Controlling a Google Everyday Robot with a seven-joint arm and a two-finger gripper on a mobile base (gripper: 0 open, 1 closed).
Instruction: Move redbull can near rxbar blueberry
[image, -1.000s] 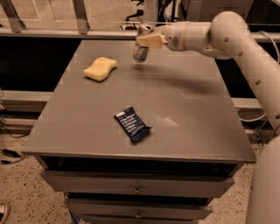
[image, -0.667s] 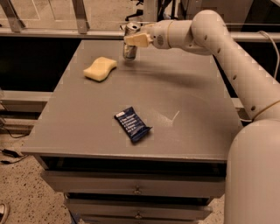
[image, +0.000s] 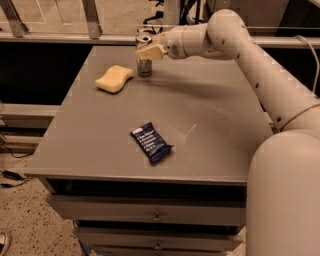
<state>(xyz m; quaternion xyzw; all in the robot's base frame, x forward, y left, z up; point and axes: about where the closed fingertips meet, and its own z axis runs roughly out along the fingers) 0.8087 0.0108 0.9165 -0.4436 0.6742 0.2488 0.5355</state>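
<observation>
The redbull can, slim and silver with a shiny top, is upright at the far left part of the grey table, just right of the sponge. My gripper reaches in from the right and is shut on the can's upper half, one pale finger across its front. The can's base is at or just above the tabletop. The rxbar blueberry, a flat dark navy wrapper with white text, lies near the table's front middle, well apart from the can.
A pale yellow sponge lies just left of the can. My white arm spans the table's right side. A metal railing runs behind the table. Drawers sit below the front edge.
The gripper has carried the can leftward along the far edge and slightly nearer, ending beside the sponge. The bar and sponge have not moved.
</observation>
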